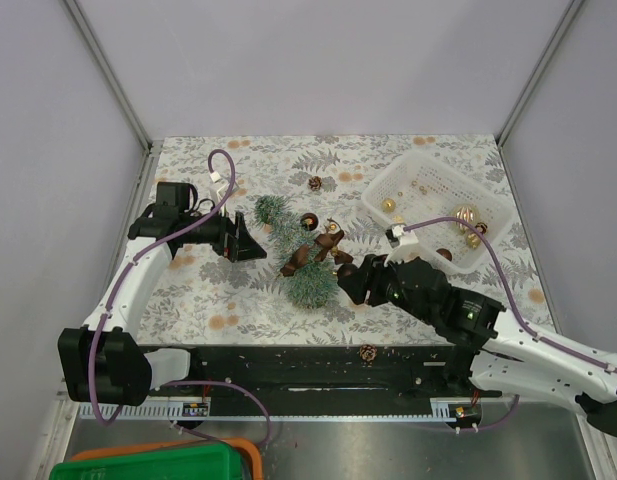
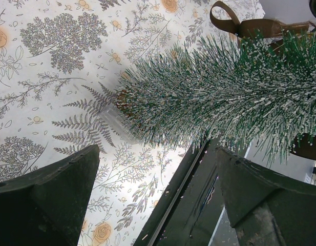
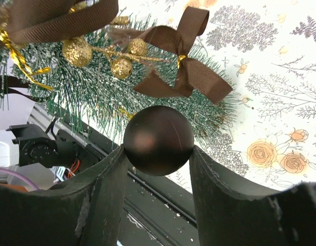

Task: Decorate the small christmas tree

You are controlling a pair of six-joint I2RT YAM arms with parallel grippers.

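Note:
The small christmas tree (image 1: pixel 306 280), frosted green, seems to lie on the fern-print cloth with its narrow end (image 1: pixel 273 211) at the far left. It carries brown ribbon bows (image 1: pixel 328 241), a brown bauble (image 1: pixel 309 221) and small gold baubles (image 3: pixel 78 51). My left gripper (image 1: pixel 250 244) is open and empty just left of the tree (image 2: pixel 224 92), not touching it. My right gripper (image 1: pixel 350 283) is shut on a dark brown bauble (image 3: pixel 158 140), held against the tree's wide lower bristles (image 3: pixel 96 97) below a brown bow (image 3: pixel 183 61).
A white basket (image 1: pixel 485 195) at the back right holds gold and brown baubles. One pine cone (image 1: pixel 315 183) lies on the far cloth and another (image 1: pixel 368 352) on the black rail (image 1: pixel 288 365) in front. A green bin (image 1: pixel 158 465) sits at the bottom left.

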